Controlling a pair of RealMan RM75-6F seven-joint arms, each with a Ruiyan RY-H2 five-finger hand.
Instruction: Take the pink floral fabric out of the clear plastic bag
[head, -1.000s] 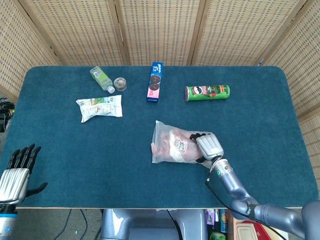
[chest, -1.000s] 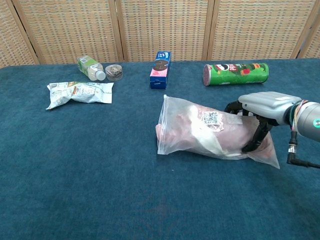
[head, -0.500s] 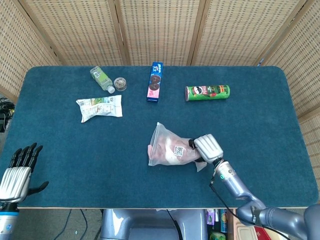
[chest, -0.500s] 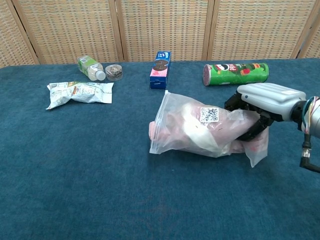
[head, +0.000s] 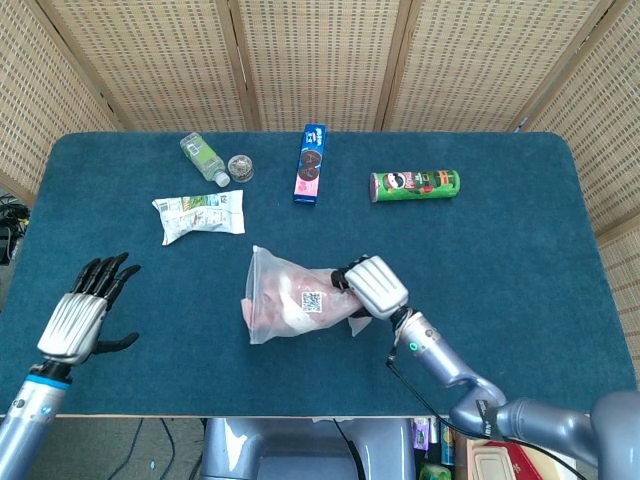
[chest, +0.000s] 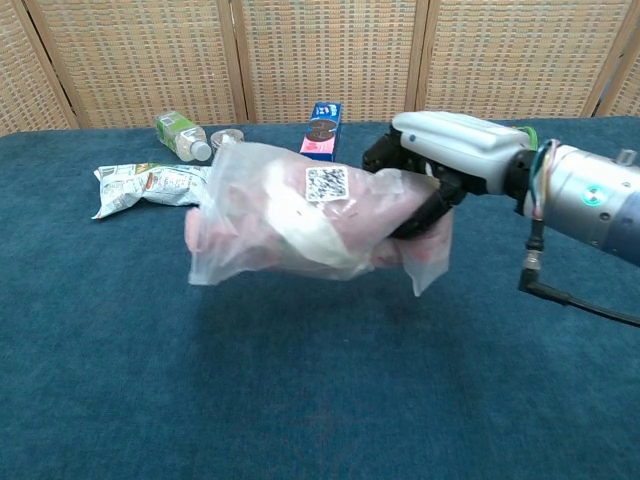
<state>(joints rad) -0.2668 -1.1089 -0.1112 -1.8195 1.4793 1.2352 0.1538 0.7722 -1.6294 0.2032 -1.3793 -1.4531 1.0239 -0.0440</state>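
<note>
My right hand (head: 372, 287) (chest: 440, 160) grips one end of the clear plastic bag (head: 290, 305) (chest: 300, 215) and holds it up off the blue table. Pink floral fabric (chest: 250, 225) shows through the plastic, still inside, under a QR sticker (chest: 326, 183). The bag's other end points toward my left side. Over the table's near left corner my left hand (head: 80, 315) hovers with its fingers spread and nothing in it; the chest view does not show it.
Along the far side lie a green bottle (head: 203, 157), a small round tin (head: 240, 166), a blue cookie box (head: 311, 163) and a green chip can (head: 415, 185). A crumpled snack packet (head: 200, 214) lies left of centre.
My right hand has lifted the bag off the table and carried it to the left. My left hand has risen and moved inward over the table's corner.
</note>
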